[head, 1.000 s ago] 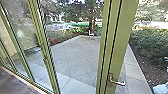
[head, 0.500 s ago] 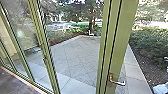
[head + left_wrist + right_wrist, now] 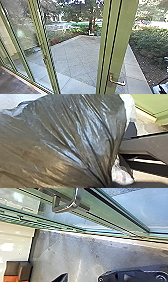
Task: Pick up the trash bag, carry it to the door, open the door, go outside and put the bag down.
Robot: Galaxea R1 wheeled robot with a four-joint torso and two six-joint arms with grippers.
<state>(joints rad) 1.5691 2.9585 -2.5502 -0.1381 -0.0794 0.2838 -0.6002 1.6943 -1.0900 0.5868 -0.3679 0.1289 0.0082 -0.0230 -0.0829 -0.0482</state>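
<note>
The trash bag (image 3: 75, 139) is dark, shiny and wrinkled in the left wrist view, its folds drawn together at my left gripper (image 3: 108, 184), which is shut on it. A green-framed glass door (image 3: 122, 37) stands in the head view, with its lever handle (image 3: 116, 81) low on the frame. The same metal handle (image 3: 71, 205) shows in the right wrist view, nothing touching it. How my right gripper stands I cannot tell.
Outside lies a paved yard (image 3: 75, 55), with bushes (image 3: 150, 45) at the right and a small white chair-like object (image 3: 91, 32) at its far end. Glass panels in green frames (image 3: 15, 45) line the left. An orange and dark object (image 3: 17, 271) stands on the indoor floor (image 3: 70, 255).
At the head view's bottom right corner, a pale shape has given way to a dark and white one. The door and the camera have not visibly moved.
</note>
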